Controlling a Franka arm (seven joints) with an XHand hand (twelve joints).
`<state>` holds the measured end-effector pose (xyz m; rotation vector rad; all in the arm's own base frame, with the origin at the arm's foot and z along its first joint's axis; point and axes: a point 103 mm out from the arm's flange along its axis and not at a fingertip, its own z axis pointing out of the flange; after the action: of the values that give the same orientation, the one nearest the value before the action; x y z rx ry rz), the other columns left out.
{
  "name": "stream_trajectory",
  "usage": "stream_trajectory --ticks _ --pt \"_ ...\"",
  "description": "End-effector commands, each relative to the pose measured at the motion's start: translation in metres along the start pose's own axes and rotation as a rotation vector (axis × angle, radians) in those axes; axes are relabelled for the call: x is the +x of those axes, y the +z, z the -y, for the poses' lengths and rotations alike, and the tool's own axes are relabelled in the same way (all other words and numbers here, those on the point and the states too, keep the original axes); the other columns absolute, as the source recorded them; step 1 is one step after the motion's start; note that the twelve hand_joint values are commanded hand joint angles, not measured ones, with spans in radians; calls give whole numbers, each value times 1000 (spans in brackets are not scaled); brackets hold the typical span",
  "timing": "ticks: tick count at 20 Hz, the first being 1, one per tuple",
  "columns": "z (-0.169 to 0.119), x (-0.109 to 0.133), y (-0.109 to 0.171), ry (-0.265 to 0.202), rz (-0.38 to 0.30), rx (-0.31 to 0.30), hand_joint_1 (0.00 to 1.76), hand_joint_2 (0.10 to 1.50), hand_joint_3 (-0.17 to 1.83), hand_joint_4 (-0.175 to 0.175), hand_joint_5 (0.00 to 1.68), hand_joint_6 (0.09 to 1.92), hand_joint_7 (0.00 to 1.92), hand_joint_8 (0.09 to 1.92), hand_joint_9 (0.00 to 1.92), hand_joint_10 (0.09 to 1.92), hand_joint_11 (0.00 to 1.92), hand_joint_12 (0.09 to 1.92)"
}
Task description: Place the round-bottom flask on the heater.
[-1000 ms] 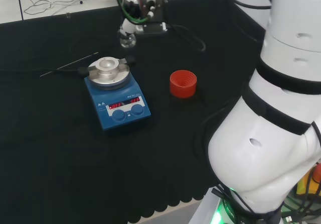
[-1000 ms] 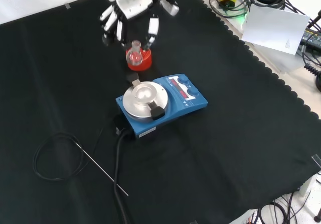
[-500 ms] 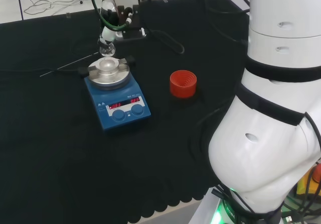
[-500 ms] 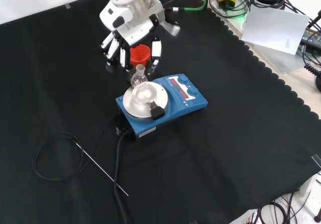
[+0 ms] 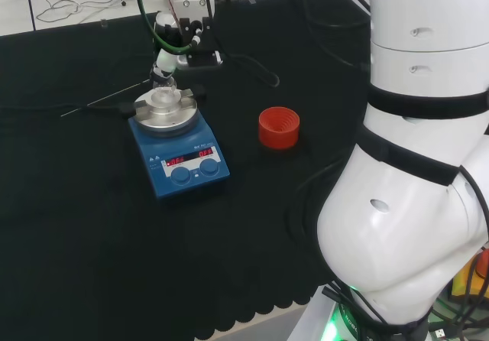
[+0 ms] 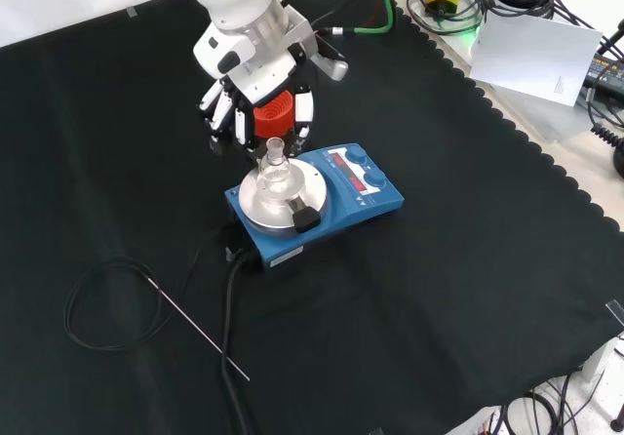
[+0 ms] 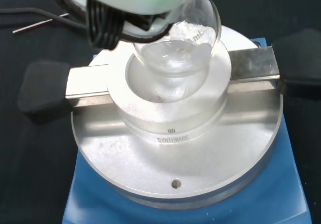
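A blue, box-shaped heater (image 6: 322, 197) with a round silver metal top stands near the middle of the black cloth (image 6: 468, 259), and the clear glass round-bottom flask (image 6: 274, 167) is held upright just above the hollow of the silver block on top of it; the wrist view shows the flask's bulb (image 7: 175, 58) just above that round hollow, between two flat metal arms that end in black knobs. The black and white hand (image 6: 255, 103) hangs just above and behind the flask in the front view, its fingers (image 6: 303, 108) pointing down and curled round the flask's neck. In the head view the hand (image 5: 170, 35) reaches down to the flask (image 5: 162, 90) from the far side of the heater (image 5: 179, 154). A red ribbed ring stand (image 5: 279, 127) stands on the cloth well to the right of the heater in the head view; in the front view the same stand (image 6: 273, 113) shows between the fingers, behind the flask. A thin metal rod (image 6: 195, 330) and a looped black cable (image 6: 107, 308) lie on the cloth to the lower left in the front view, apart from the heater. The heater's front has two blue knobs (image 5: 189, 173) beneath a red lit display. The writing stamped on the silver block is left unread.
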<state>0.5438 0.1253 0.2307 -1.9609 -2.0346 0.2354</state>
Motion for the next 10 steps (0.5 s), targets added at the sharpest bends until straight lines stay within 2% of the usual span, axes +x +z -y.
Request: stream_trajectory --ticks 1,6,10 --pt "-2 1 2 -5 -2 10 1122 642 747 125 1206 833 384 666 626 589 266 1351" --pt "-5 3 7 -8 23 27 1123 641 750 123 1207 834 384 666 626 590 267 1351" --pt "-6 0 8 -9 18 36 1123 640 751 122 1207 834 385 666 626 590 267 1351"
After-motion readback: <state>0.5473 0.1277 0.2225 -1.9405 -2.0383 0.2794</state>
